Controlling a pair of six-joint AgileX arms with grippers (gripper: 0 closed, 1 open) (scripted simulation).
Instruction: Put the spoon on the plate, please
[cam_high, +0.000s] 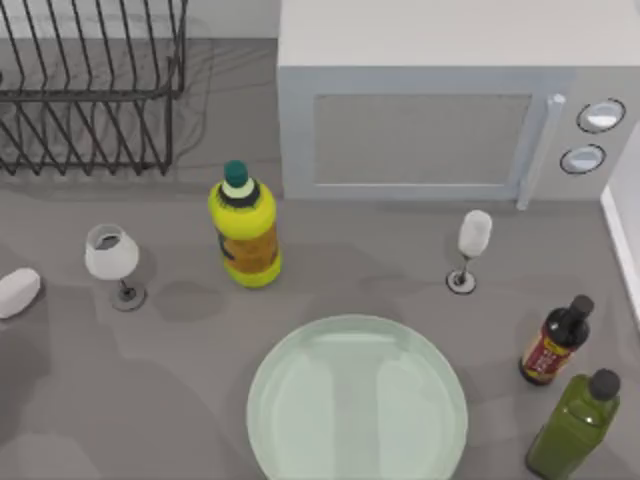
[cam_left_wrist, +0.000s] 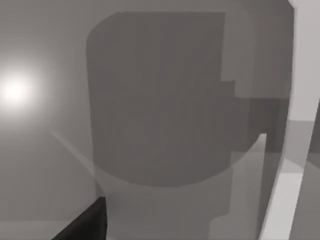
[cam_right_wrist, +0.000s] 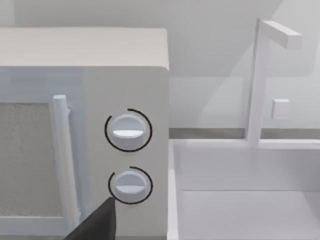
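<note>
At the table's far left edge lies the spoon (cam_high: 17, 292), white and small, with open grey surface near it. Just right stands a wine glass (cam_high: 112, 256), with a wire rack (cam_high: 95, 85) at the far left. A yellow bottle (cam_high: 245, 229) stands right of the glass, before the microwave (cam_high: 450, 110). The plate (cam_high: 357, 402) sits at the near edge, centre, bare, apart from everything. A second glass (cam_high: 471, 246) stands far right of it; a dark bottle (cam_high: 555, 342) and green bottle (cam_high: 578, 426) crowd the right edge. Whether either gripper's fingers are wide or narrow, I cannot tell.
</note>
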